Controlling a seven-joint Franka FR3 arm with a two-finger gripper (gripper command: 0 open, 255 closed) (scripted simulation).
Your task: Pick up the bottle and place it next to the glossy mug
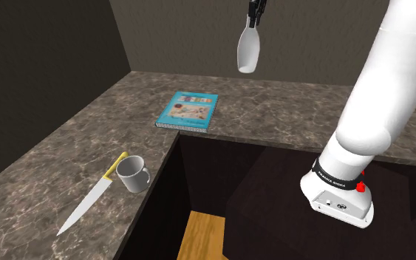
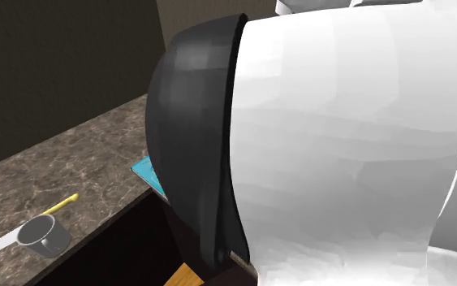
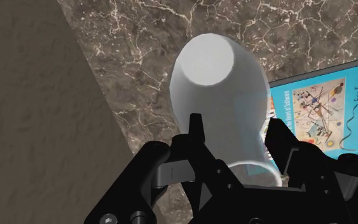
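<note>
A white bottle hangs neck-up high above the back stretch of the counter, and my gripper is shut on its neck. The wrist view looks down the bottle to its round base, with my gripper clasping the narrow end between both black fingers. The glossy grey mug stands far below on the near part of the counter, towards the shoulder view's left. The second exterior view has the mug at its lower left, where my arm's white link and dark joint hide much of the scene.
The dark marble counter is L-shaped. A blue book lies near its inner corner, under and left of the bottle. A yellow-handled knife lies just left of the mug. Walls rise behind the counter. A dark recess and wooden floor lie below the counter edge.
</note>
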